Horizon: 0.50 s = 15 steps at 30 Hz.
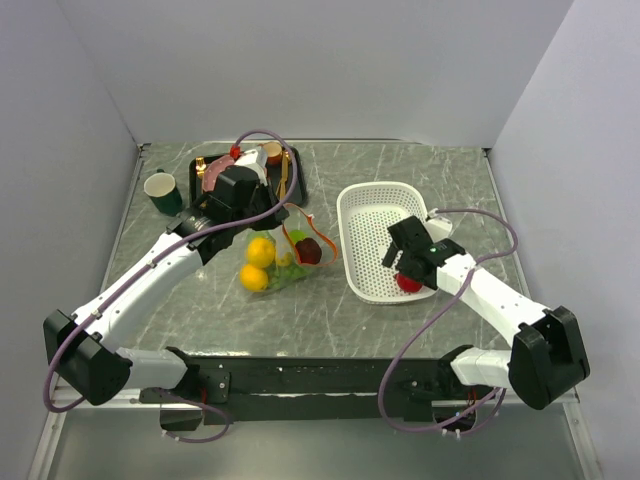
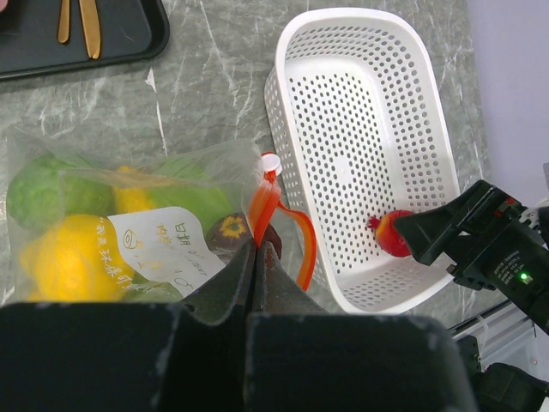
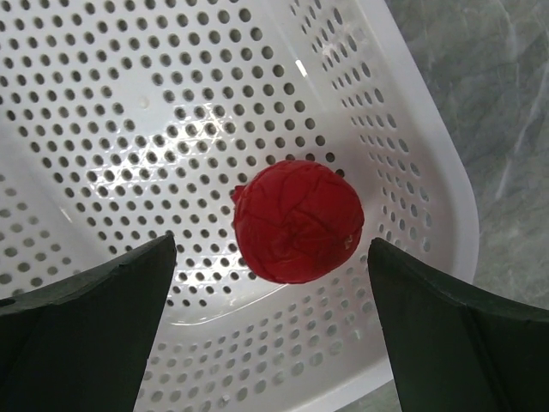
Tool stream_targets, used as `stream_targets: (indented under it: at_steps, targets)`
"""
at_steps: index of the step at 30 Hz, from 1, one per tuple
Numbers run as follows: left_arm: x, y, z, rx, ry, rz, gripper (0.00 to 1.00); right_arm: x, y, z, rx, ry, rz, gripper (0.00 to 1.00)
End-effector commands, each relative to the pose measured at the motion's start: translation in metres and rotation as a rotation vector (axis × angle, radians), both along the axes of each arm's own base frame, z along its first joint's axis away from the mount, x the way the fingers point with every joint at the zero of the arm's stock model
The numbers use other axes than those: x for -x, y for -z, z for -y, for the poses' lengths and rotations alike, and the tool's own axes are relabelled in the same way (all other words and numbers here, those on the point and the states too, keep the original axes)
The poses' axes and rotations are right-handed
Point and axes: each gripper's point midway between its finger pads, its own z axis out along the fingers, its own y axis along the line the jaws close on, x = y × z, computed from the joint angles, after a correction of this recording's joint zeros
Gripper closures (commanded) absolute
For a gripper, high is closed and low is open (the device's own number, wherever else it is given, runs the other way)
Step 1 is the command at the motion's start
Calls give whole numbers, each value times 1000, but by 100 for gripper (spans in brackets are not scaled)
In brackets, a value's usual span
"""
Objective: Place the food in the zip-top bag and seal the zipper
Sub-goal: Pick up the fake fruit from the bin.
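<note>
My right claw (image 3: 270,245) stands spread over the red fruit (image 3: 296,221) inside the white basket (image 3: 433,184). Left of the basket, my left claw (image 2: 257,251) pinches the zipper (image 2: 276,202) of the zip-top bag (image 2: 163,236).

zip-top bag (image 2: 163,240) 1 | basket (image 1: 375,240) 1 | red fruit (image 3: 297,221) 1 | cup (image 1: 163,192) 1

A white perforated basket (image 1: 375,225) stands right of centre on the grey marbled table (image 1: 330,320). A black tray (image 2: 129,34) holding gold cutlery (image 2: 77,21) lies at the far edge. A green cup (image 1: 164,192) stands far left.
</note>
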Motion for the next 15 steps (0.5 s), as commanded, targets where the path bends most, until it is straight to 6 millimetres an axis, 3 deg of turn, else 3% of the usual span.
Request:
stream_targets:
  at_steps: [1,10,15]
  targets:
    - [-5,-23,3,36,5,61,99,-4,9,7,10,2,-1,0]
    - [-6,-22,0,24,-10,58,99,-19,30,2,9,-83,-73,1]
    - [-7,-19,2,23,-8,51,99,-27,32,-13,-50,-130,-65,13]
